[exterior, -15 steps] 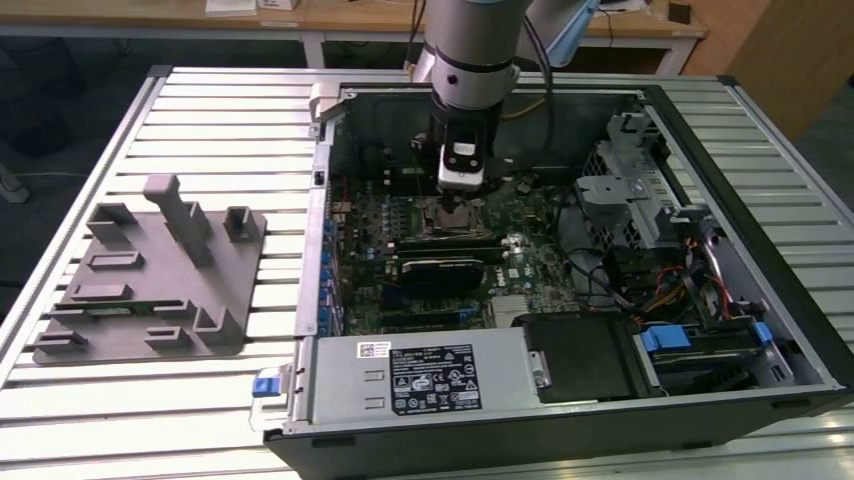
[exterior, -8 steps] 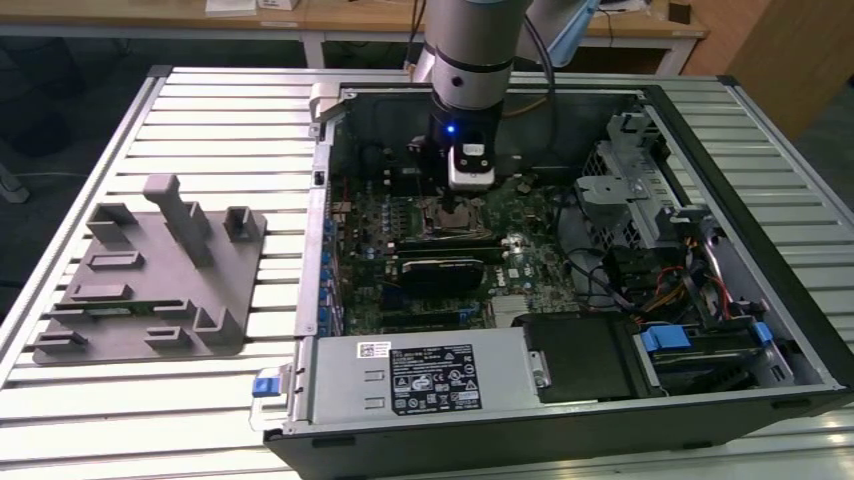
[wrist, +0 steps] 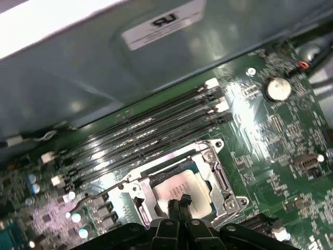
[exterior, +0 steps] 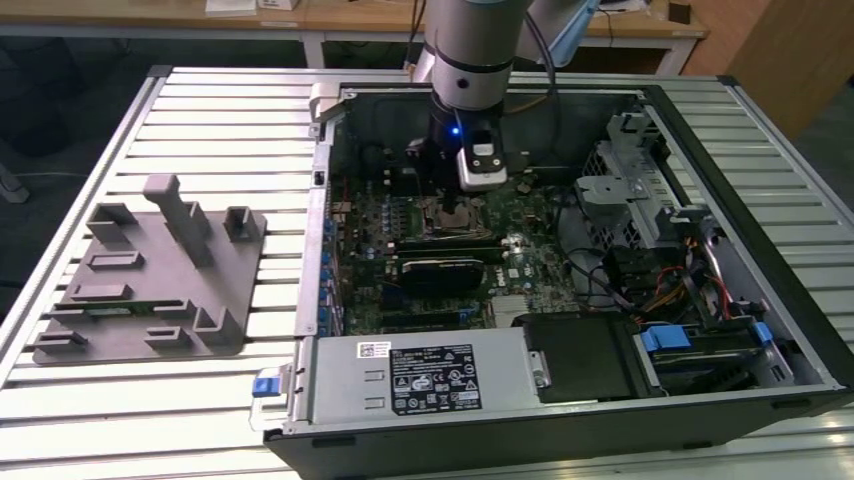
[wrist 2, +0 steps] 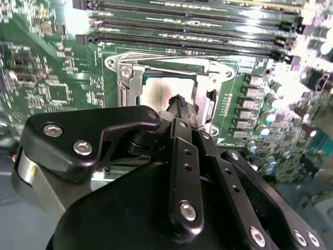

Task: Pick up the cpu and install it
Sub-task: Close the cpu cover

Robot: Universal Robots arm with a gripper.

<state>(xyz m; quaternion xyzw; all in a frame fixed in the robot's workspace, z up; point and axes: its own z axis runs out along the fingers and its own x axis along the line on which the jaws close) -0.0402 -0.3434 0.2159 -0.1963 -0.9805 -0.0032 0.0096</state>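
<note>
The cpu (wrist: pixel 191 183) is a silvery square chip lying flat inside the metal socket frame (wrist: pixel 218 172) on the green motherboard; it also shows in the second wrist view (wrist 2: pixel 156 89). My gripper (wrist: pixel 179 201) hangs just over the chip's middle. Its two black fingers are pressed together with nothing between them, and whether the tips touch the chip I cannot tell. In the second wrist view the gripper (wrist 2: pixel 177 101) ends over the chip's edge. In the exterior view the arm reaches straight down into the open computer case, with the gripper (exterior: pixel 447 185) above the socket (exterior: pixel 447 212).
Black memory slots (wrist: pixel 145 130) run beside the socket. A grey plastic holder block (exterior: pixel 147 280) stands on the slatted table at the exterior view's left. The power supply (exterior: pixel 414 375), a drive cage (exterior: pixel 641 190) and cables (exterior: pixel 667 290) crowd the case.
</note>
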